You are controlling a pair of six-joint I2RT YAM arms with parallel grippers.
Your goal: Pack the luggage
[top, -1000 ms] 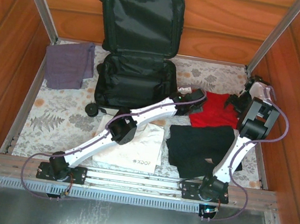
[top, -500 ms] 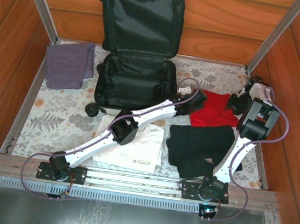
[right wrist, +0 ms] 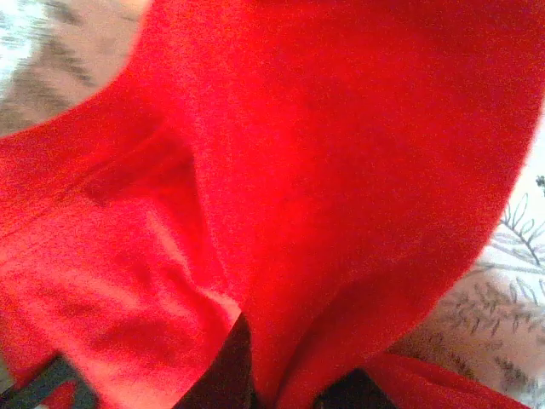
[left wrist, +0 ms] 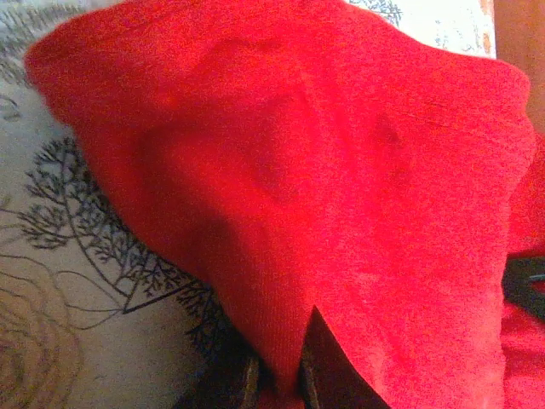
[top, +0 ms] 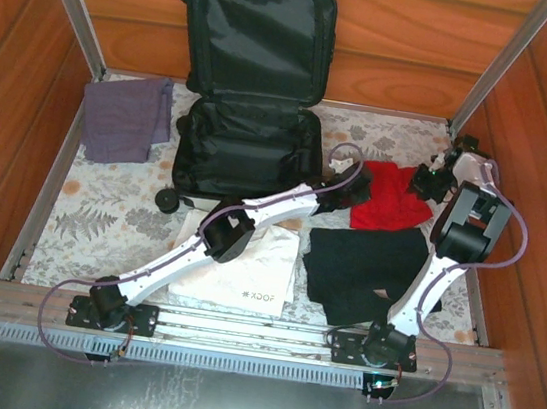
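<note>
Just right of the open luggage (top: 250,141), left gripper (left wrist: 285,379) and right gripper (right wrist: 281,383), each tight on the red garment (top: 391,195).

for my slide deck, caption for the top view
Left gripper and right gripper shut on the red garment beside the open luggage

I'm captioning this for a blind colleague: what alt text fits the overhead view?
The left claw and right claw each pinch a red garment, beside an open suitcase on a floral table. A purple cloth, a white shirt and a black garment lie nearby.
</note>
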